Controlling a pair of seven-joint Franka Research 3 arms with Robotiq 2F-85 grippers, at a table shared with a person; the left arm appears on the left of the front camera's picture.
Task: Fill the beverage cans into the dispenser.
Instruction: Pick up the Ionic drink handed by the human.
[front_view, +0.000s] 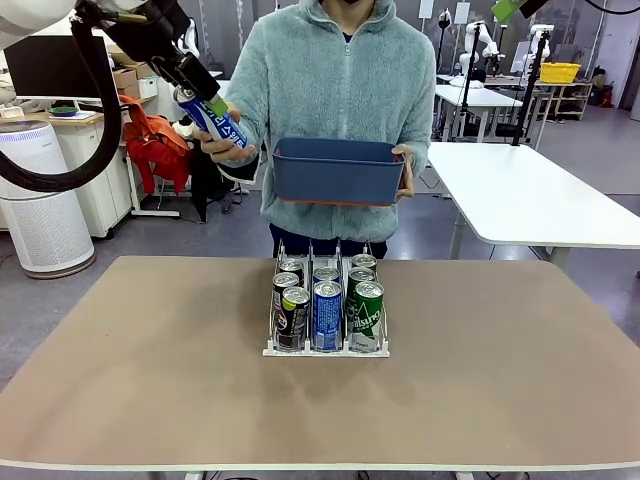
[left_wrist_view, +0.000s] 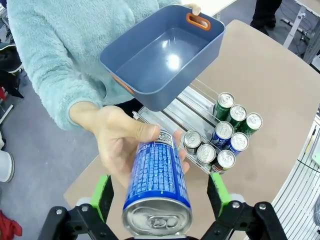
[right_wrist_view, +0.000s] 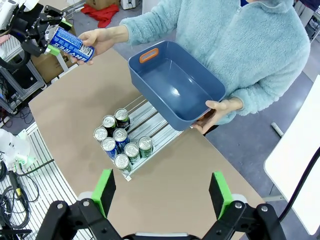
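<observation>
Cans (front_view: 327, 305) stand in the dispenser (front_view: 325, 351) on the table (front_view: 150, 370).

You see the person's hand (front_view: 218, 150) holding a blue can (front_view: 225, 126) between the left gripper's (front_view: 202, 100) spread fingers, the other hand (front_view: 405, 168) a dark blue bin (front_view: 338, 172); the tabletop dispenser (front_view: 326, 349) has cans (front_view: 327, 312) in all three lanes.

We note black jaws with green pads (right_wrist_view: 104, 191), silver screws (right_wrist_view: 56, 205) and a thick black cable (front_view: 45, 178); the person (front_view: 335, 60) wears a fluffy teal zip fleece (front_view: 300, 100).

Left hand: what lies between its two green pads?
A blue can, held by the person's hand; both green pads stand clear of it, in the left wrist view.
</observation>
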